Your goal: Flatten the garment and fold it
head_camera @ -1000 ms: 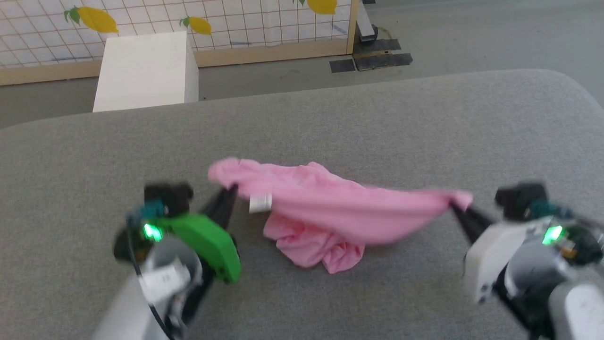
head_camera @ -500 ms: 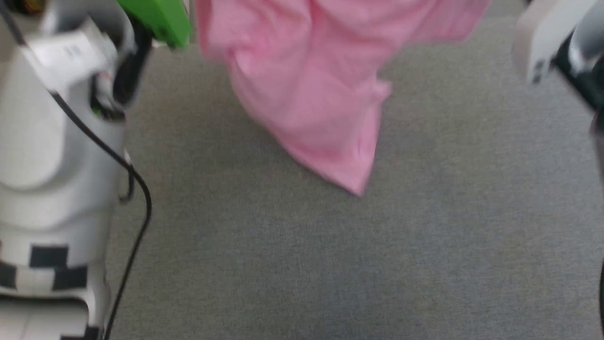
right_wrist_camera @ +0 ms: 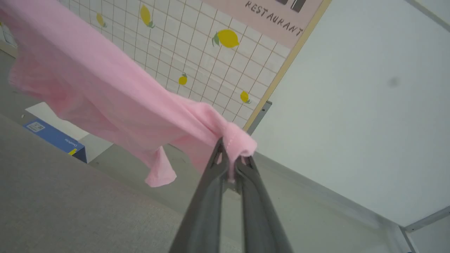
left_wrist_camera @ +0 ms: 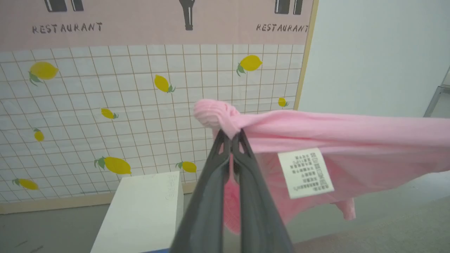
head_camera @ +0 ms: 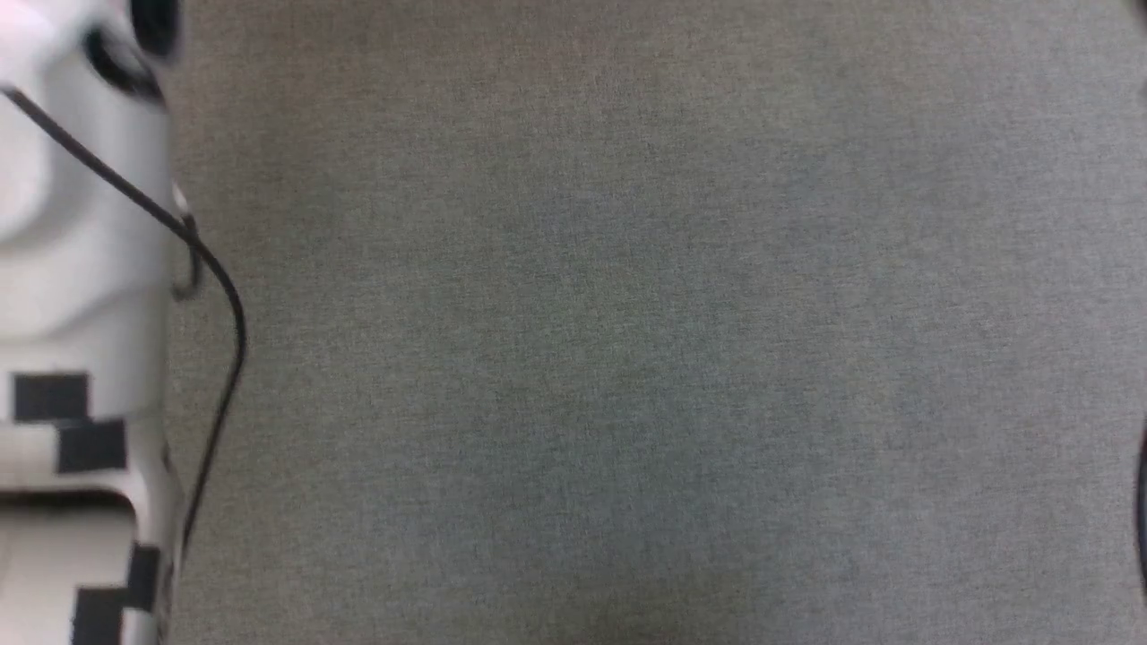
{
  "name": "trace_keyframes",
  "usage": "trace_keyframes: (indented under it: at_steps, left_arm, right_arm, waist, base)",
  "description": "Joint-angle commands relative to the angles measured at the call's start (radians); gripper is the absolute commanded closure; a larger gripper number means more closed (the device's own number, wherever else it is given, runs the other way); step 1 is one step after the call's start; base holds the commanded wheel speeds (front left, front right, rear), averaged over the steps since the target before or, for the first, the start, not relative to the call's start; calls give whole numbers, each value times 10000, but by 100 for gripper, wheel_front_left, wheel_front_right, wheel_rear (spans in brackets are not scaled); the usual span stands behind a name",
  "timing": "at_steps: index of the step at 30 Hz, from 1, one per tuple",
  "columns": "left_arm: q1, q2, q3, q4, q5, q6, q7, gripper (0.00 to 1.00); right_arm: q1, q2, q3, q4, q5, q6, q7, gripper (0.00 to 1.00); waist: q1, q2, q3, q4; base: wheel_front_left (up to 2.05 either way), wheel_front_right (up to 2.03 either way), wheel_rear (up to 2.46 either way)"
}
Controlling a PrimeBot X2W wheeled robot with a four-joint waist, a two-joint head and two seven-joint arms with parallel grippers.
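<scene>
Garment (left_wrist_camera: 344,137) airborne above tabletop (head_camera: 627,358), held at both ends. Left gripper (left_wrist_camera: 232,135) pinches one bunched corner, cloth running to 3 o'clock; right gripper (right_wrist_camera: 230,161) pinches other, cloth running to 10 o'clock. Thin, light, limp; I'd hold hemmed corners.

pink garment (left_wrist_camera: 351,137) hanging up in air, stretching sideways, both ends bunching into tight knots, middle sagging and wrinkling, white care tag (left_wrist_camera: 306,173) showing near one end, small flap (right_wrist_camera: 160,174) drooping underneath
</scene>
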Motion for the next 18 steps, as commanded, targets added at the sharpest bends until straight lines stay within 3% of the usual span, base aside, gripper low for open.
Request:
trace_keyframes:
  at_steps: [1, 5, 10, 18]
  left_arm:
    - [559, 90, -26, 195, -23, -57, -13, 100]
    - [2254, 118, -402, 742, -104, -284, 96, 100]
    - [4950, 292, -853, 851, -325, -549, 513, 100]
    - [9579, 0, -662, -691, -1526, -51, 999, 100]
  right_arm:
    - [566, -31, 47, 179, 262, -21, 35, 100]
    - [2306, -169, 480, 369, 1122, -21, 435, 100]
    - [5048, -212, 551, -292, 2485, -21, 1119, 100]
    - [9750, 519, -885, -2253, 2807, -21, 1598, 100]
  waist:
    - [-5, 0, -214, -7]
    - [-5, 0, -1008, 62]
    - [-5, 0, -2291, 8]
    - [-5, 0, -3902, 110]
  base:
    - [0, 0, 0]
    - [0, 0, 0]
    - [0, 0, 0]
    - [0, 0, 0]
